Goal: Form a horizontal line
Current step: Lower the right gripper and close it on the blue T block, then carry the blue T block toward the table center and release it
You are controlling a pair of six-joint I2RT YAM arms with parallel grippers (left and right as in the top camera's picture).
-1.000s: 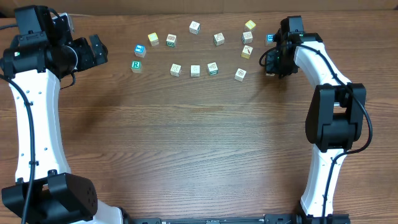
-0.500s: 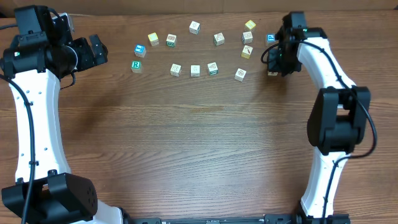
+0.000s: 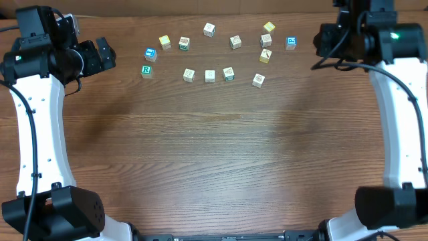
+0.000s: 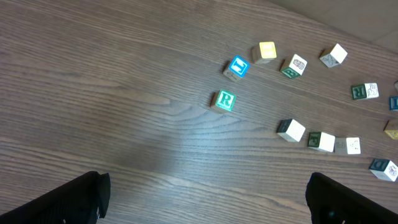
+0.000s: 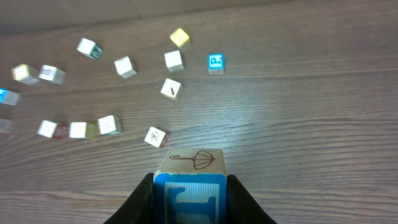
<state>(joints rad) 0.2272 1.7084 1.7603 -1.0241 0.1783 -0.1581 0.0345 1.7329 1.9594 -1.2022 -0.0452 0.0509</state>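
Right wrist view first: closest to the lens, at the bottom centre, the right gripper [image 5: 190,194] has its fingers [image 5: 147,198] closed narrowly against the two sides of the blue-faced cube [image 5: 191,163], whose top face carries an umbrella drawing. The cube looks to be held clear of the table [image 5: 298,124]. Beyond it, toward the left edge of that frame, three pale cubes [image 5: 78,129] lie in a loose row with gaps between them, and more cubes are scattered across the upper half. In the left wrist view the left gripper [image 4: 207,190] is spread wide and holds nothing, its fingers [image 4: 74,199] at the bottom corners. The green "R" cube [image 4: 224,100] sits alone above centre, with a blue-topped cube [image 4: 237,67] near it. Overhead, the "R" cube [image 3: 146,69] is in the upper left, well apart from the right gripper at the upper right, and no touching row exists yet. By my judgement this is the carry step. The next move calls for bringing the held cube across toward its partners, lowering it level, and releasing it flush against a neighbour without nudging the loose cubes nearby.
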